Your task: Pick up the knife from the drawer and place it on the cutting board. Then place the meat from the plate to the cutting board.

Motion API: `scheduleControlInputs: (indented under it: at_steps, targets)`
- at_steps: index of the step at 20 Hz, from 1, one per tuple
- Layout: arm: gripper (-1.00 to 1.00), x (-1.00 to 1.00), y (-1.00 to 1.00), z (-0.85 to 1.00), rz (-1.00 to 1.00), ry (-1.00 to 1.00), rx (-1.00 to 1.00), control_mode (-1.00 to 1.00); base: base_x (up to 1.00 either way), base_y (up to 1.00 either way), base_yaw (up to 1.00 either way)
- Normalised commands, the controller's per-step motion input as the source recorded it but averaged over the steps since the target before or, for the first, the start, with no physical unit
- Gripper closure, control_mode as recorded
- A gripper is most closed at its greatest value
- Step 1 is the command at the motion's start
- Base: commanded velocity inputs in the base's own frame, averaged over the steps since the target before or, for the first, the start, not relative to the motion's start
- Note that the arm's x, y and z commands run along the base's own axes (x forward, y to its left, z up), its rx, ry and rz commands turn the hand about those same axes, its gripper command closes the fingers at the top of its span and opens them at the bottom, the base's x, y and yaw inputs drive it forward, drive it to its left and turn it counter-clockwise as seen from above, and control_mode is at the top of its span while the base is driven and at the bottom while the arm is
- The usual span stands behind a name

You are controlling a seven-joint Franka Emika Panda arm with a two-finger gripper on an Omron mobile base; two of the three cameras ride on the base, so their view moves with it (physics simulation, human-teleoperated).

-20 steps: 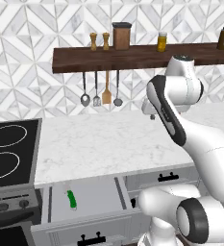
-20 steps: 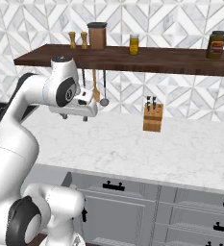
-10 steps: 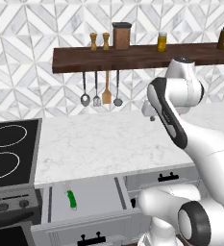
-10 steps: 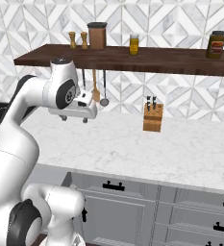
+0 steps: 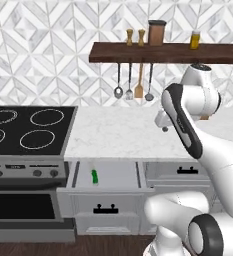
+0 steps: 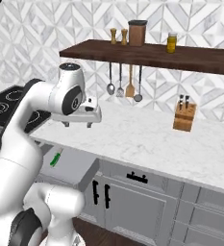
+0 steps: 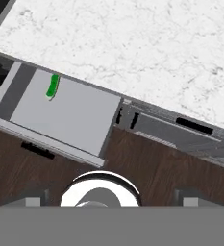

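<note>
The drawer [image 5: 108, 177] stands pulled out below the marble counter [image 5: 123, 135], just right of the stove [image 5: 25, 132]. Inside it the knife [image 5: 94, 176] lies on the pale floor, close to the drawer's left wall, its green handle pointing toward the front; in the hand view the same knife [image 7: 52, 86] sits near the back corner of the open drawer [image 7: 65, 115], and in the right base view it [image 6: 56, 158] shows as a green sliver beside the arm.

The gripper [image 6: 78, 124] hangs in front of the counter, well apart from the knife and touching nothing; its fingers [image 6: 89, 125] point down with a clear gap between them, and nothing is held. From the left side the gripper [image 5: 161, 125] shows mostly hidden behind the arm.

Against the wall a dark wooden shelf [image 6: 147, 53] carries jars and shakers, with four utensils [image 6: 125, 86] hanging under it. A knife block [image 6: 184, 117] stands on the counter further right
</note>
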Motion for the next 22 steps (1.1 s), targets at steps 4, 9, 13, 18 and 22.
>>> scheduleControlInputs:
  at_steps: [4, 9, 13, 18, 22]
  targets:
    - [-1.00, 0.00, 0.00, 0.00, 0.00, 0.00, 0.00, 1.00, -0.06, 0.30, 0.36]
    - [-1.00, 0.00, 0.00, 0.00, 0.00, 0.00, 0.00, 1.00, -0.15, 0.00, 0.18]
    - [-1.00, 0.00, 0.00, 0.00, 0.00, 0.00, 0.00, 1.00, 0.00, 0.00, 0.11]
    - [-1.00, 0.08, 0.45, -0.52, -0.07, 0.12, -0.03, -1.00, 0.00, 0.00, 0.00]
    - [-1.00, 0.44, 1.00, -1.00, -0.16, 0.27, -0.03, -1.00, 0.00, 0.00, 0.00]
